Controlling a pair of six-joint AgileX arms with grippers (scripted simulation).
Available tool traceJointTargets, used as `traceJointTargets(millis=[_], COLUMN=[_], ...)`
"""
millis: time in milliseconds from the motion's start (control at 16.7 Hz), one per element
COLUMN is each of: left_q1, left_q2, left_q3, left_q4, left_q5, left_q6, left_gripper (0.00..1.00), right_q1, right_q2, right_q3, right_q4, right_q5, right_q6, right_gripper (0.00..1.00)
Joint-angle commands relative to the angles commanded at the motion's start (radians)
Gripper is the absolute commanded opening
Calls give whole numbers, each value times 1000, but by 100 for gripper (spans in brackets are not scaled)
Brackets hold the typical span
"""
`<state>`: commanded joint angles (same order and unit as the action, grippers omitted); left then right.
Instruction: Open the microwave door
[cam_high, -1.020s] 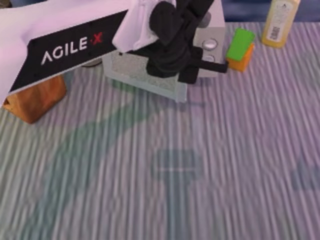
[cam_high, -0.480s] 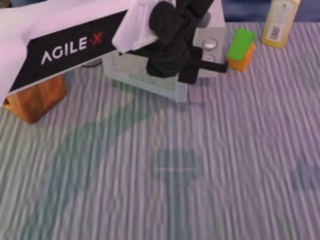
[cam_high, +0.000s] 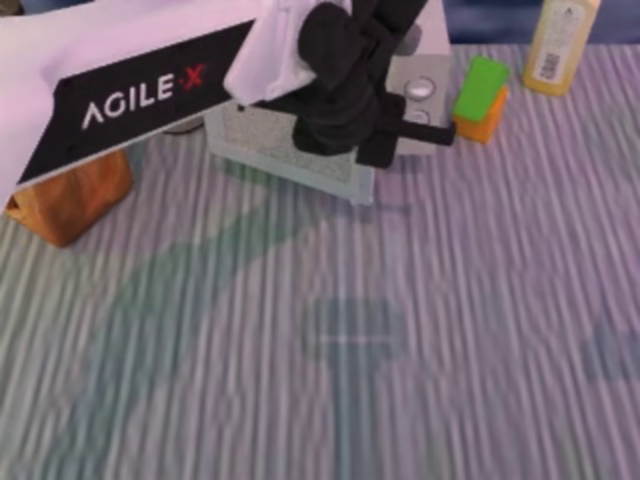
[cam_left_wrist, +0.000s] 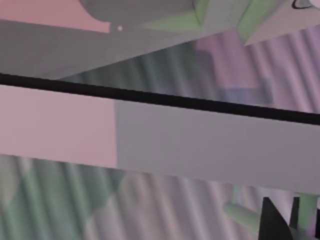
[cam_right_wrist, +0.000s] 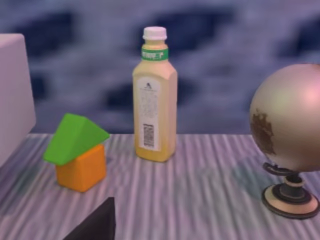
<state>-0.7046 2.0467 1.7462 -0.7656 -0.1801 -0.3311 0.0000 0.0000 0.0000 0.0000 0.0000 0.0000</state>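
The microwave stands at the far edge of the surface, at about 12 o'clock in the top view. The microwave door is already swung a little outward: its free edge points toward 5 o'clock, while its other end stays close to the body.

The left arm reaches across from 10 o'clock, and the left tool sits at the door's free edge, beside the knob strip. I judge it is placed there because the end far from the hinge gives the easiest swing. Whether this tool is clenched on the door or released, I cannot tell; the black wrist hides the fingers.

The right tool shows only as a dark tip in its own wrist view, so its state is also unclear. It seems parked.

At 2 o'clock, the green and orange block and the yellow bottle stand apart from the door's path.
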Motion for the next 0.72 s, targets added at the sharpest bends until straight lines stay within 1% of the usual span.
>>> traceJointTargets(millis=[120, 480, 720], left_q1=[3, 24, 24], left_q2=[-7, -74, -75], left_q3=[-14, -111, -114], left_q4=[4, 50, 50], left_q5=[5, 44, 45], left_q6=[11, 96, 99], left_gripper=[0, 0, 0], right_q1=[0, 0, 0], right_q2=[0, 0, 0], right_q3=[0, 0, 0], right_q4=[0, 0, 0], right_q5=[0, 0, 0], right_q6=[0, 0, 0], right_gripper=[100, 100, 100])
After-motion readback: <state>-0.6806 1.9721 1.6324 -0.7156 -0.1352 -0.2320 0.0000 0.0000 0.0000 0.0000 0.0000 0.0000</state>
